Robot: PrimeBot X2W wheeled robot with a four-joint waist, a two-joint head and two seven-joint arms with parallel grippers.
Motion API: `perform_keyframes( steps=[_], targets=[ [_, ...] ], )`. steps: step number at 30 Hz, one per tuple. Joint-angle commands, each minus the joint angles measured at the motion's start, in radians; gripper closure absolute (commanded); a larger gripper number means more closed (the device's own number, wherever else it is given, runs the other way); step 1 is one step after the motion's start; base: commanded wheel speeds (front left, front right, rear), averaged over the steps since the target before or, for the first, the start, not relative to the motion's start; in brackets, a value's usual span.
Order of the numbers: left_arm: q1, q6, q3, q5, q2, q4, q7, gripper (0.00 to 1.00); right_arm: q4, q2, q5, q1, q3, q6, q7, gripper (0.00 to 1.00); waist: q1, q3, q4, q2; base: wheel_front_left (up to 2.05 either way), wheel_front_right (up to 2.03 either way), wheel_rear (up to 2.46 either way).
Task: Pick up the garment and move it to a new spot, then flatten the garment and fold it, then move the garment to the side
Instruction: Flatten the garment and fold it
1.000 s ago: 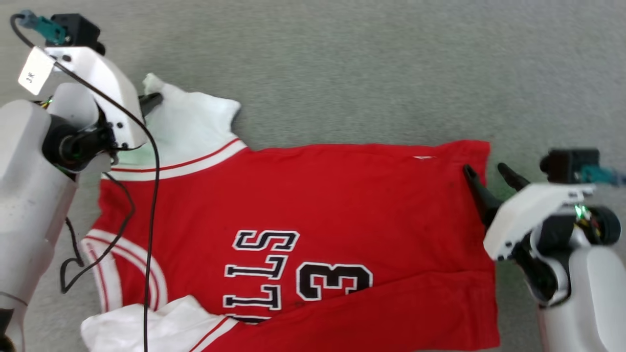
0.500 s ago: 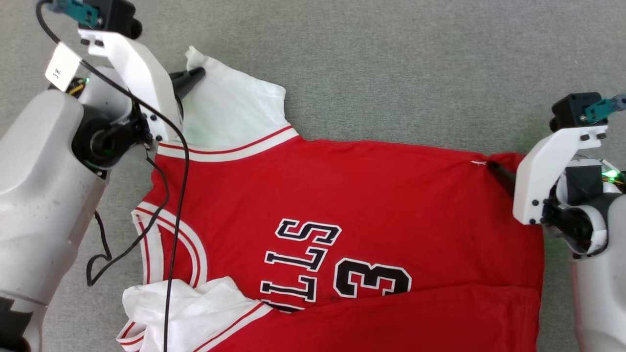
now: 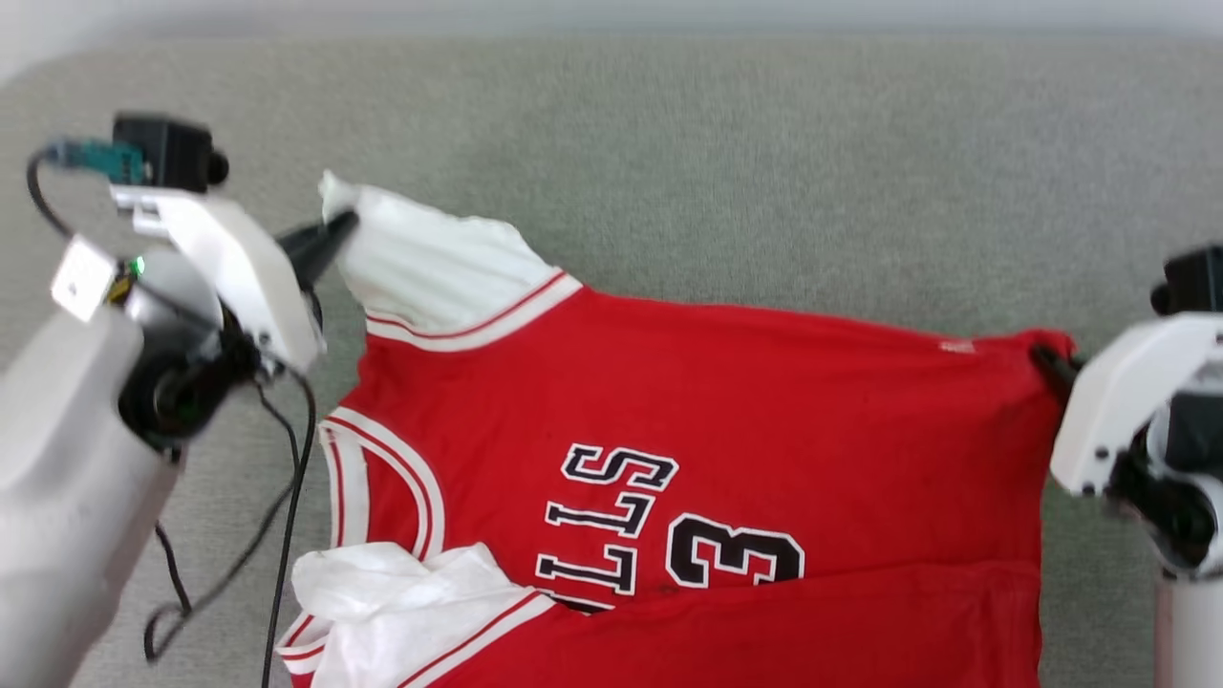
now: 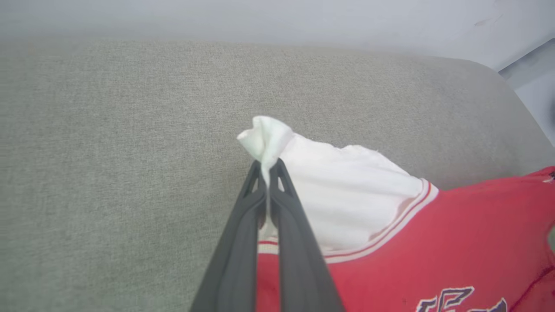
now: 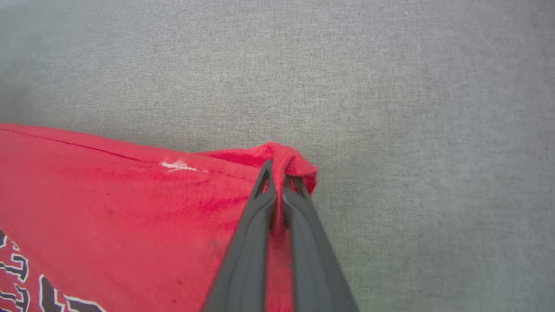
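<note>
Lying spread face up on the grey upholstered surface (image 3: 764,143), the red jersey T-shirt (image 3: 707,401) spans the gap between 2 arms.
The left arm (image 3: 67,459) reaches in from the lower left and the right arm (image 3: 1127,411) from the right edge. The left gripper (image 4: 269,167) is pinched tight on the tip of the far white sleeve (image 3: 430,268), which rises in a peak. The right gripper (image 5: 279,171) is clamped on the red hem corner (image 5: 286,156). Black white-edged lettering and a "3" (image 3: 734,562) read sideways, and the near sleeve (image 3: 401,592) lies crumpled.

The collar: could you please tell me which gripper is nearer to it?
Left. The left gripper pinches the white sleeve just beyond the collar; the right gripper holds the far hem corner.
</note>
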Motion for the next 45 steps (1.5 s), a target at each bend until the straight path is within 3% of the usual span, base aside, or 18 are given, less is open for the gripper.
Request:
perform_keyframes(
  steps=[1,13,21,22,23,24,25,29,36,45],
  targets=[
    [0.027,0.008,0.002,-0.001,0.008,-0.009,-0.011,1.00,-0.007,0.002,0.002,0.025,-0.005,0.000,-0.003,1.00,0.0000,-0.044,0.015,0.0000,0.00,0.00,0.00],
    [0.427,0.159,-0.014,-0.055,0.061,-0.226,-0.089,1.00,-0.037,0.039,0.082,0.314,-0.045,0.000,-0.053,1.00,0.0000,-0.193,0.073,0.0000,0.00,0.00,0.00],
    [0.633,0.219,-0.039,-0.103,0.047,-0.287,-0.123,1.00,0.029,0.045,0.125,0.424,-0.056,0.000,-0.132,1.00,0.0000,-0.218,0.070,0.0000,0.00,0.00,0.00],
    [0.652,0.219,-0.045,-0.111,0.040,-0.285,-0.125,0.95,0.042,0.045,0.130,0.436,-0.050,0.000,-0.142,1.00,0.0000,-0.220,0.068,0.0000,0.00,0.00,0.00],
    [0.666,0.218,-0.047,-0.116,0.033,-0.282,-0.132,0.62,0.054,0.045,0.136,0.445,-0.044,0.000,-0.154,0.73,0.0000,-0.221,0.066,0.0000,0.00,0.00,0.00],
    [0.677,0.217,-0.047,-0.121,0.026,-0.276,-0.139,0.05,0.066,0.045,0.137,0.456,-0.041,0.000,-0.164,0.44,0.0000,-0.224,0.066,0.0000,0.00,0.00,0.00],
    [0.686,0.214,-0.048,-0.123,0.021,-0.269,-0.147,0.00,0.079,0.045,0.140,0.467,-0.033,0.000,-0.175,0.00,0.0000,-0.227,0.066,0.0000,0.00,0.00,0.00],
    [0.698,0.212,-0.038,-0.107,0.000,-0.253,-0.204,0.00,0.094,0.045,0.158,0.491,-0.014,-0.001,-0.253,0.00,0.0000,-0.235,0.066,0.0000,0.00,0.00,0.00],
    [0.675,0.231,0.014,-0.046,-0.016,-0.273,-0.370,0.00,0.014,0.045,0.136,0.507,-0.012,-0.001,-0.369,0.00,0.0000,-0.268,0.066,0.0000,0.00,0.00,0.00],
    [0.615,0.284,0.047,0.107,-0.016,-0.352,-0.526,0.00,-0.100,0.045,0.025,0.493,-0.063,0.000,-0.234,0.00,0.0000,-0.289,0.070,0.0000,0.00,0.00,0.00]
  ],
)
